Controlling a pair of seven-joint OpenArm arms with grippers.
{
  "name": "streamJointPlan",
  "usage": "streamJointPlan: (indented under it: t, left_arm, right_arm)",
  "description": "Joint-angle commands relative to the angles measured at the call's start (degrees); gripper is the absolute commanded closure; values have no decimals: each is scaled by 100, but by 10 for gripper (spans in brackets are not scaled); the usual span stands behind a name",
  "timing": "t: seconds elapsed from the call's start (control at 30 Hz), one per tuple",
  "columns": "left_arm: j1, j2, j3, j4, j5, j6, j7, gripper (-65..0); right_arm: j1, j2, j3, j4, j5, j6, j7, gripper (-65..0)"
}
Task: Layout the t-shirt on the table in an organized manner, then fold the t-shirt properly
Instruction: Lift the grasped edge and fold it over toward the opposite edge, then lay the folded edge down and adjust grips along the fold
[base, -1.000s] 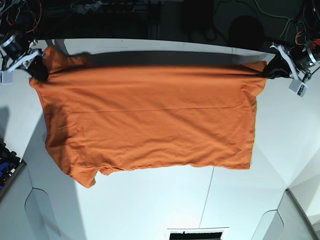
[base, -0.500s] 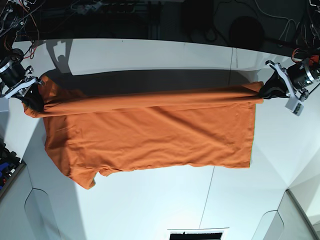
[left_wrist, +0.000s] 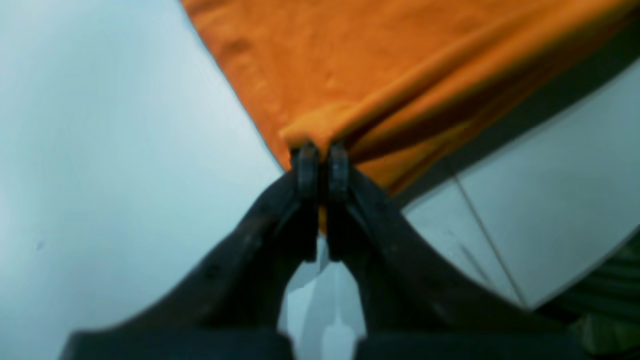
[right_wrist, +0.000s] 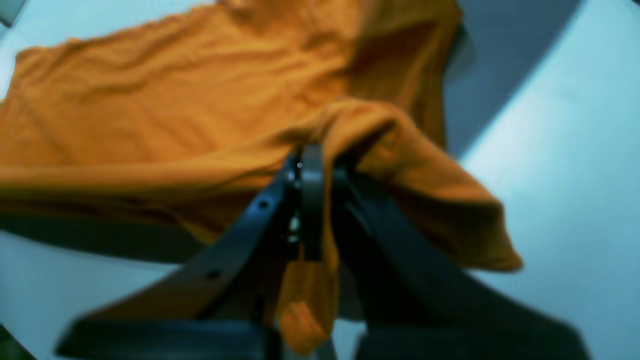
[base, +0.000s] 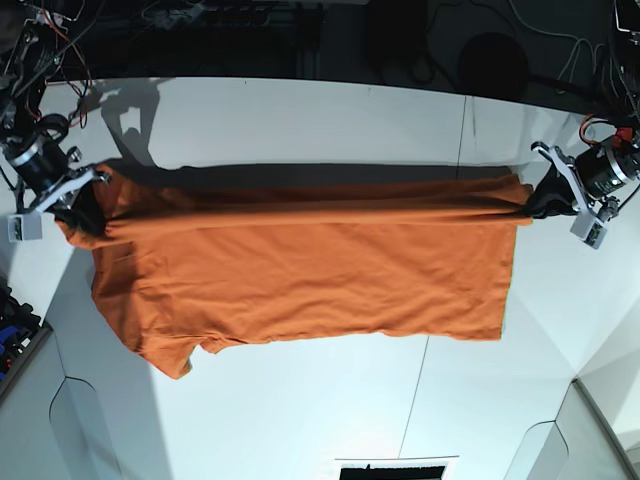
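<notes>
Both claws are pinching cloth. At the right edge of the base view the left claw (base: 537, 203) is clamping, jaws pressed together, on a bunched corner of the t-shirt (base: 300, 270); its wrist view shows the fingers (left_wrist: 307, 165) closed on a small orange fold. At the left edge of the base view the right claw (base: 85, 205) is gripping the opposite corner in the same way, and in its wrist view cloth is draping over and hanging down between the dark fingers (right_wrist: 311, 200).

The shirt is lying across the middle of the table (base: 300, 420), its long axis running left to right across the frame. Its upper edge is being held taut between the two claws, forming a straight rolled ridge from one side to the other and casting a dark shadow band on the tabletop above it. One sleeve (base: 170, 355) is pointing toward the lower left of the frame, lying flat on the table.
</notes>
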Motion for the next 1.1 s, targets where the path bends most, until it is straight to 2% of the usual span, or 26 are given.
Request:
streamJointPlan:
  t: [0.0, 0.23, 0.4, 0.5, 0.6, 0.67, 0.87, 1.07]
  left_arm:
    - [-127, -116, -66, -31, -61, 5, -111, 0]
    - [-442, -111, -66, -542, -92, 5, -256, 0]
    - [-503, -107, -66, -640, -90, 5, -535, -6]
    - [-518, -96, -66, -640, -90, 5, -538, -105]
    - [-518, -98, -66, -640, -94, 5, -409, -230]
    - [-518, -98, -66, -640, -107, 5, -216, -292]
    - [-664, -103, -70, -634, -393, 5, 249, -299]
    - [-675, -114, -83, -608, -881, 5, 479, -299]
  right_arm:
    - [160, 101, -9, -79, 50, 0, 166, 0]
    - [911, 85, -103, -1248, 81, -2, 184, 0]
    - [1095, 66, -107, -1543, 98, -2, 181, 0]
    - [1091, 22, -107, -1543, 87, 0, 157, 0]
    - [1075, -28, -105, -1543, 76, -2, 157, -226]
    - [1062, -57, -105, -1541, 109, -2, 146, -297]
    - [988, -122, -83, -1342, 555, 0, -354, -297]
    - [378, -203, 313, -442, 636, 0, -463, -297]
